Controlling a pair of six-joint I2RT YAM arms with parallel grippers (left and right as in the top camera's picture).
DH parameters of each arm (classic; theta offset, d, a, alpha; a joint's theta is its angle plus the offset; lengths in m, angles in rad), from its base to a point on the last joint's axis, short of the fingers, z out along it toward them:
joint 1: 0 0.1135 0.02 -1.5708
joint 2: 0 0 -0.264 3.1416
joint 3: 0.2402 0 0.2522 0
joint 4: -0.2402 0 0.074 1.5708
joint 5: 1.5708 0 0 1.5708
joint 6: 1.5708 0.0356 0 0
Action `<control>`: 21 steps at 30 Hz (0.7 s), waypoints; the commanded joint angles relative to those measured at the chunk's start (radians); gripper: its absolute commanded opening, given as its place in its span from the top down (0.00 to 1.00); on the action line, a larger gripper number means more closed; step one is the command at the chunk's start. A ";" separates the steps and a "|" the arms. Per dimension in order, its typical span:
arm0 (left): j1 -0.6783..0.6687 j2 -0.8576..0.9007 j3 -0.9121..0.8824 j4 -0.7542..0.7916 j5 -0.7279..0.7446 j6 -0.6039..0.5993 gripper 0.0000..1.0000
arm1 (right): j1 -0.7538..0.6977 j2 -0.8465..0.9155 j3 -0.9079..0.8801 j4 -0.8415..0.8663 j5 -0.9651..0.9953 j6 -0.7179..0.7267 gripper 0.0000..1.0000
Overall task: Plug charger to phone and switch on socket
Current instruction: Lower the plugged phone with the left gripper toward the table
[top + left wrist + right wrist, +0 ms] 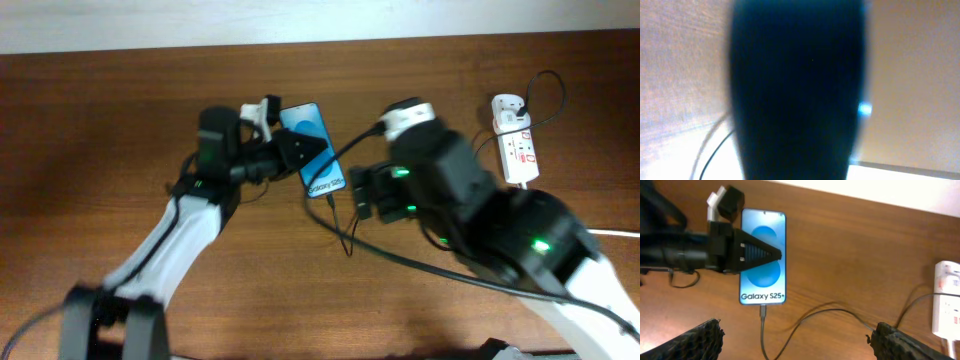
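lying limp across the bench (pixel 110 110), the charger (pixel 807 314) is a thin black cable. its small tip meets the bottom edge of the phone (pixel 763 287) and looks seated, though i can't confirm that. the cable is light and floppy, so the stiff connector is the only sensible place to pinch it. the phone is held up above the bench, screen up. its glass is slick and would likely slide if nudged. the socket (pixel 516 146) sits well apart at the right; it looks light and may skid when its switch is pressed. the left claw (pixel 771 255) grips the phone, one finger over the screen. the right claw (pixel 795 330) hovers near the cable, spread wide and holding nothing.
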 commanded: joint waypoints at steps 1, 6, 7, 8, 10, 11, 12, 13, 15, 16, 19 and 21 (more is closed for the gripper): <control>-0.026 0.192 0.253 -0.253 0.080 0.289 1.00 | -0.068 -0.021 0.015 -0.030 0.036 -0.003 0.02; 0.022 0.353 0.425 -0.700 -0.085 0.589 1.00 | -0.097 -0.020 0.014 -0.063 0.035 0.000 0.02; 0.039 0.378 0.425 -0.743 -0.085 0.591 1.00 | -0.098 -0.018 0.014 -0.062 0.036 0.000 0.02; 0.049 0.402 0.425 -0.762 -0.085 0.591 1.00 | -0.098 -0.016 0.014 -0.059 0.036 0.000 0.02; 0.065 0.459 0.425 -0.744 -0.074 0.591 1.00 | -0.097 0.003 0.014 -0.041 0.036 0.000 0.02; 0.065 0.484 0.425 -0.723 -0.059 0.591 1.00 | -0.097 0.016 0.014 -0.040 0.035 0.000 0.02; 0.065 0.494 0.425 -0.717 -0.058 0.591 1.00 | -0.097 0.027 0.014 -0.041 0.036 0.000 0.02; 0.065 0.515 0.425 -0.717 -0.059 0.591 1.00 | -0.098 0.045 0.014 -0.041 0.036 0.000 0.02; 0.065 0.533 0.425 -0.718 -0.060 0.591 1.00 | -0.098 0.074 0.014 -0.030 0.036 0.000 0.02; 0.065 0.539 0.424 -0.718 -0.089 0.591 0.99 | -0.098 0.097 0.014 -0.010 0.036 0.000 0.02; 0.064 0.542 0.423 -0.718 -0.182 0.591 0.96 | -0.098 0.142 0.014 0.040 0.036 0.000 0.02; 0.064 0.550 0.423 -0.718 -0.186 0.590 0.96 | -0.098 0.172 0.014 0.069 0.036 0.000 0.02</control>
